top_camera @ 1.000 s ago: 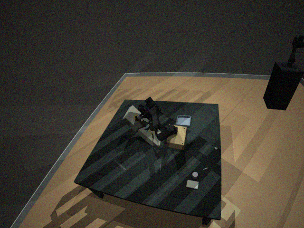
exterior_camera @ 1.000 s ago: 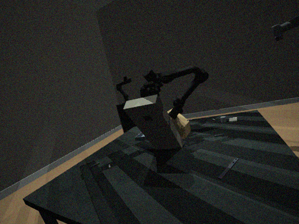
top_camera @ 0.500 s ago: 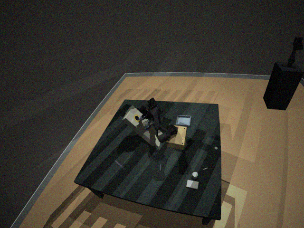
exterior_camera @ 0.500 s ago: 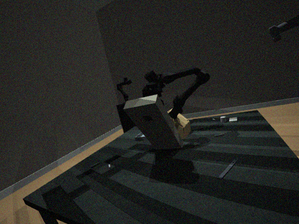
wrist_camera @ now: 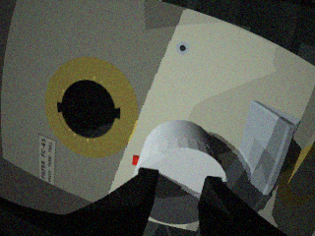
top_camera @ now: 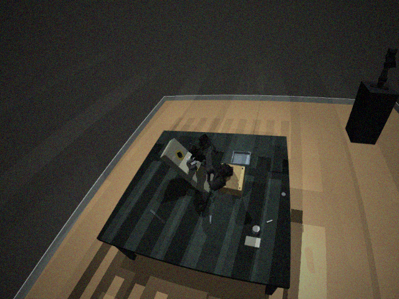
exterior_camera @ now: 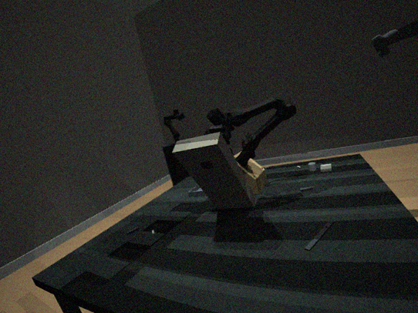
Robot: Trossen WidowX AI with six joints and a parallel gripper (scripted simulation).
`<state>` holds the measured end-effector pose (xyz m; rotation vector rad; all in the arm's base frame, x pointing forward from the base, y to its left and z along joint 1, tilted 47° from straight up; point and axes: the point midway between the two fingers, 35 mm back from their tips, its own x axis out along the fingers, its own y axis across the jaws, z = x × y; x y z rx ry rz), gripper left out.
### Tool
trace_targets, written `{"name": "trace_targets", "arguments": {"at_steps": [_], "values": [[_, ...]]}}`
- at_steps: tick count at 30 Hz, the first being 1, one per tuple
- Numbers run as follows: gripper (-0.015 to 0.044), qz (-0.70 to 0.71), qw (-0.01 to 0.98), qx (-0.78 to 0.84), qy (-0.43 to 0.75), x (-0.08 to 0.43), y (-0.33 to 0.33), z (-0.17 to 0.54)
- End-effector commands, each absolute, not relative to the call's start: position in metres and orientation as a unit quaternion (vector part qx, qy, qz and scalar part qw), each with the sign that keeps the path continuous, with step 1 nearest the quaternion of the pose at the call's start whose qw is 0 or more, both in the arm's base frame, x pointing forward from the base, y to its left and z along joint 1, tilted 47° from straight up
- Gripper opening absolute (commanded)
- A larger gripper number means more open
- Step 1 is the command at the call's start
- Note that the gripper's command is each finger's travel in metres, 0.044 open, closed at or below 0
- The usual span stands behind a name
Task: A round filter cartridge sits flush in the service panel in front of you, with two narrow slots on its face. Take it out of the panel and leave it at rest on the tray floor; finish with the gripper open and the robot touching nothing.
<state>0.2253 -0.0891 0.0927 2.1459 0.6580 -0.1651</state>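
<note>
The service panel (top_camera: 171, 148) (exterior_camera: 220, 180) (wrist_camera: 212, 64) stands tilted on the table. Its round socket (top_camera: 179, 154) (wrist_camera: 88, 109) is an empty dark hole with two side notches inside a yellow ring. My gripper (wrist_camera: 180, 176) is shut on the filter cartridge (wrist_camera: 182, 132), a pale grey cylinder. In the wrist view it hangs in front of the panel face, to the right of the socket, clear of the hole. The slots on its face are hidden or too dark to tell. The shallow blue-grey tray (top_camera: 240, 157) (exterior_camera: 195, 192) lies beyond the wooden box, with nothing seen in it.
A raised grey block (wrist_camera: 266, 145) sticks out of the panel's face near the cartridge. A wooden box (top_camera: 237, 180) (exterior_camera: 258, 170) stands beside the panel, under the arm. A white block (top_camera: 252, 242) (exterior_camera: 325, 167), a small cylinder (top_camera: 255, 228) (exterior_camera: 312, 166) and thin strips lie on the table.
</note>
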Motion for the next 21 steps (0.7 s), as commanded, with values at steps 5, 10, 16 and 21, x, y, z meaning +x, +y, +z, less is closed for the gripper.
{"name": "trace_targets", "arguments": {"at_steps": [5, 10, 16, 21], "values": [[0.0117, -0.066, 0.431, 0.86, 0.264, 0.225, -0.089, 0.093], [0.0117, -0.066, 0.431, 0.86, 0.264, 0.225, -0.089, 0.093], [0.0117, -0.064, 0.433, 0.86, 0.263, 0.223, -0.086, 0.091], [0.0117, -0.064, 0.433, 0.86, 0.262, 0.244, -0.117, 0.122]]}}
